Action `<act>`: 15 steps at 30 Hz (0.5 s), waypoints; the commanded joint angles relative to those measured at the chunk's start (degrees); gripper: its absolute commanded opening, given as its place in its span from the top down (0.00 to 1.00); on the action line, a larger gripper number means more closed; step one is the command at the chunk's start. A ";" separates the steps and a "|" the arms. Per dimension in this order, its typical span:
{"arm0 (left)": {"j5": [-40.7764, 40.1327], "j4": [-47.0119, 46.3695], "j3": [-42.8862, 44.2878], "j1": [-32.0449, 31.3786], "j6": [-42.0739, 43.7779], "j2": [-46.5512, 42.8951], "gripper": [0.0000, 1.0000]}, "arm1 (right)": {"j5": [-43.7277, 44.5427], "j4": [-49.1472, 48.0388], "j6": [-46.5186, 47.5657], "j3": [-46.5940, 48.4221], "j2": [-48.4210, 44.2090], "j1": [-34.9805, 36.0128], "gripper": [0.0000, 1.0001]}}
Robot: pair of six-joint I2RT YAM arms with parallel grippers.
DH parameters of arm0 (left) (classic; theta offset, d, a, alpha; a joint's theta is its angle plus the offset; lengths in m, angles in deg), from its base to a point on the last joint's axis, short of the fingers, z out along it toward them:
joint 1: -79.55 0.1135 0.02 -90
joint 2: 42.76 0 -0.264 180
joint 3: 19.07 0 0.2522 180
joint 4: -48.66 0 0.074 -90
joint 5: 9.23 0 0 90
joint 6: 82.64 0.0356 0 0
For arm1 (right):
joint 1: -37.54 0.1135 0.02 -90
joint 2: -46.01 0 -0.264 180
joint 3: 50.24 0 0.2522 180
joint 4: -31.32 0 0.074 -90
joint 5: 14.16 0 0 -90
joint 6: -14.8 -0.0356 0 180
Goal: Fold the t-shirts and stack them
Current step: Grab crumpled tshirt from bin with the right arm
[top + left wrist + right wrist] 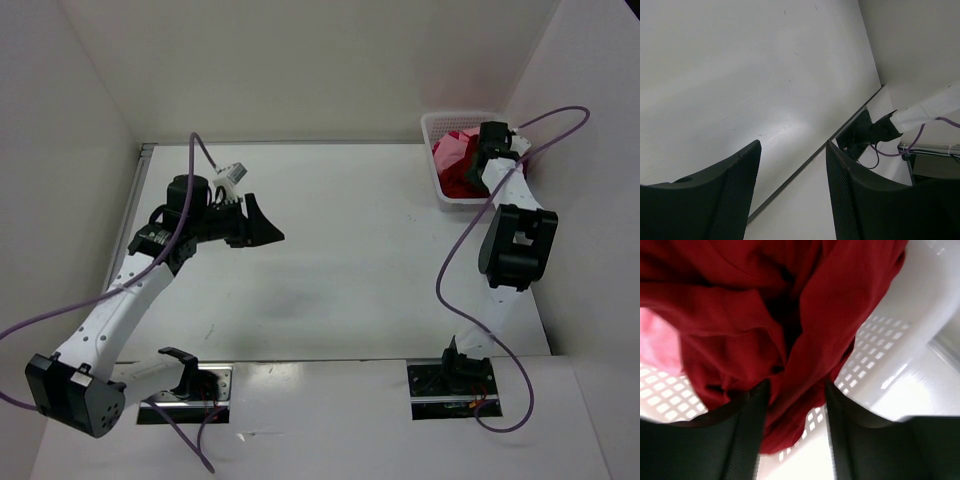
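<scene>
A: Where do the t-shirts (pixel 455 165) sit?

B: All are bunched in the white basket (pixel 440 120) at the far right corner of the desk (pixel 350 260). None lies on the desk yet. The right wrist view shows the dark red shirt (pixel 740 300) heaped on top, with the pink shirt (pixel 657 340) touching it at the left. The third cannot be picked out there.

A: And the right claw (pixel 797 440)?

B: It is down in the basket, its fingers (pixel 740 440) apart on either side of a hanging fold of the dark red cloth. The fold lies between them and, judging by the gap, is not pinched.

A: The left claw (pixel 792 145)?

B: Also apart and holding nothing. It hovers over the left part of the desk, well away from the basket.

A: How will that shirt handle?

B: It is probably light and limp. It will likely sag and trail from any single hold, and it may drag the pink one up with it. Breakage is no worry, but snagging on the basket's lattice is.

A: So where should the claw take hold?

B: The thick fold already between the fingers looks like a sound bite, since several layers grip better than one thin edge. Collar, shoulders and hem are hidden in the heap, so those holds seem better left until the shirt lies on the desk.
</scene>
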 commanded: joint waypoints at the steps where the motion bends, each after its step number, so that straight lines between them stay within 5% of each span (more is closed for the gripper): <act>1: -0.72 -1.15 0.47 -0.28 1.46 0.63 0.38 | 1.19 0.06 -2.97 3.00 1.27 -0.05 0.61; 2: -0.72 -1.15 0.47 -0.28 1.46 1.15 0.38 | 0.57 -0.56 -3.59 2.48 1.27 -0.05 0.80; 5: -0.72 -0.62 1.69 0.25 1.46 1.16 0.38 | -1.18 -3.64 -4.65 1.95 -3.71 -0.05 0.94; 15: -2.83 0.96 7.23 1.38 1.46 4.05 0.36 | -10.83 -8.30 -6.32 5.34 -29.72 0.99 0.98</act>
